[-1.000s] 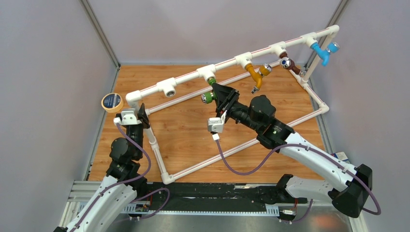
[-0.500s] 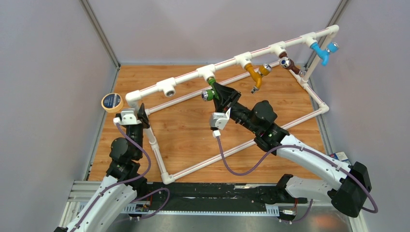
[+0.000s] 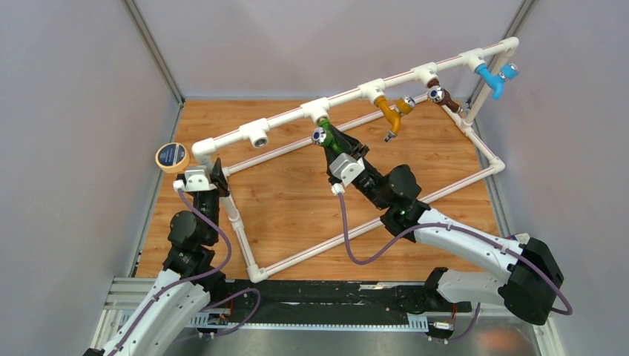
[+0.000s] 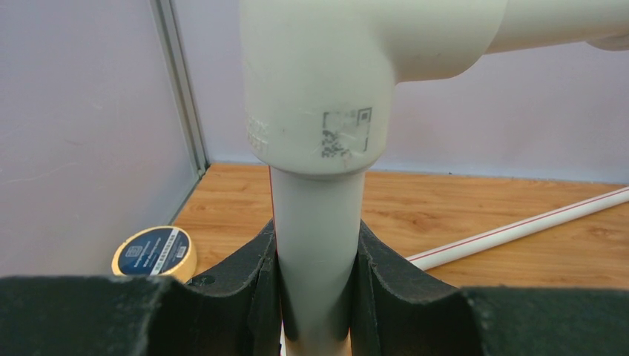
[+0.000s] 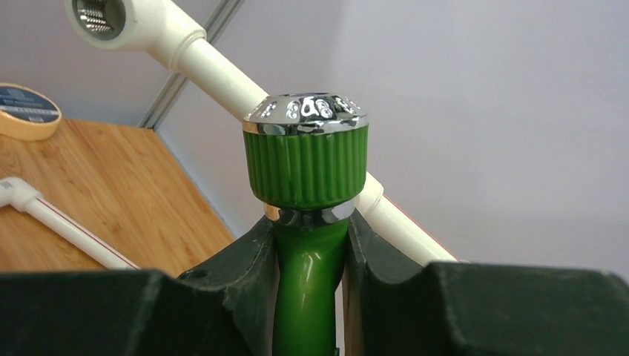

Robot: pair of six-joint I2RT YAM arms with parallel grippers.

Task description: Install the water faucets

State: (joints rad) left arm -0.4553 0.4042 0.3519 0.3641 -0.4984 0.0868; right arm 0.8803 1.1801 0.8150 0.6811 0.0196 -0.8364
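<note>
The green water faucet hangs under a white T fitting on the raised top pipe, its silvery blue-dotted knob facing left. My right gripper is shut on the faucet's green neck, just below the ribbed knob. Further right, orange, brown and blue faucets hang from their fittings. My left gripper is shut on the upright white pipe of the frame's left post, below its elbow fitting.
A roll of tape lies on the wooden table by the left wall. One T fitting on the top pipe shows an open threaded mouth. The white pipe frame spans the table, with grey walls close on both sides.
My right wrist has rolled with the green faucet in its grip. The knob swung from the lower left up toward the top pipe. The left arm has not moved.
</note>
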